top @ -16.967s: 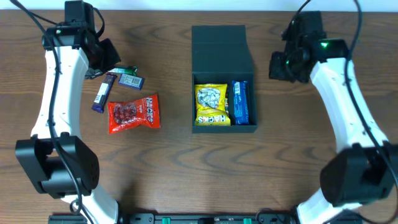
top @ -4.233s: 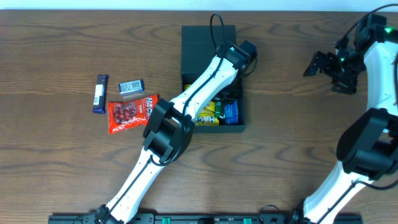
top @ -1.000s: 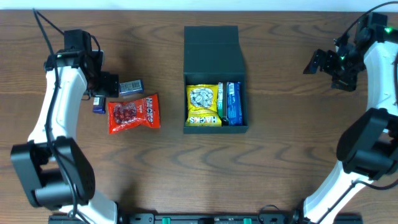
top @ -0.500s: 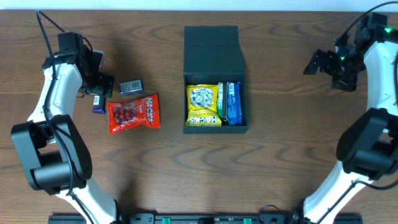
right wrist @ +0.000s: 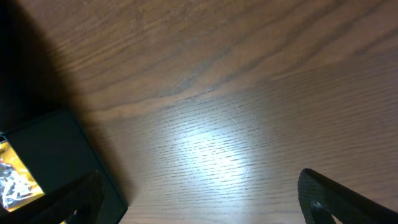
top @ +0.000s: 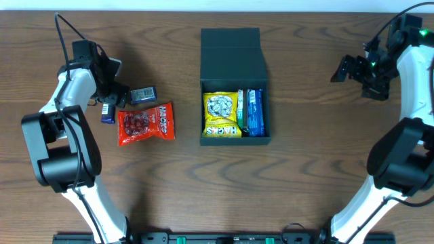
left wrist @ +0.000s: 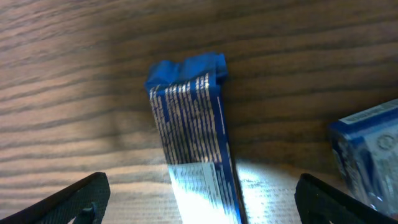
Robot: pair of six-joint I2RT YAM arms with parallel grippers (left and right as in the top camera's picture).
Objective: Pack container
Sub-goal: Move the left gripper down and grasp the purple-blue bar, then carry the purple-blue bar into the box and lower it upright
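Now: left claw (left wrist: 199,202) spread wide, straddling blue-purple bar (left wrist: 191,143) on desk (left wrist: 74,74), not gripping. Right claw (right wrist: 205,199) also spread, empty, well apart from container (top: 230,47). Container mid-desk, lid open, holds yellow packet (top: 222,114) and blue packet (top: 255,112). Outside: bar, small blue box (top: 143,94), red packet (top: 145,123). Judged roughly half packed. Bar's lower end cut off, print unreadable.

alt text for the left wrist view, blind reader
A blue snack bar lies on the wooden table between the fingertips of the open left claw, seen at the bottom corners. Part of another blue packet shows at the right edge, apart from the bar.
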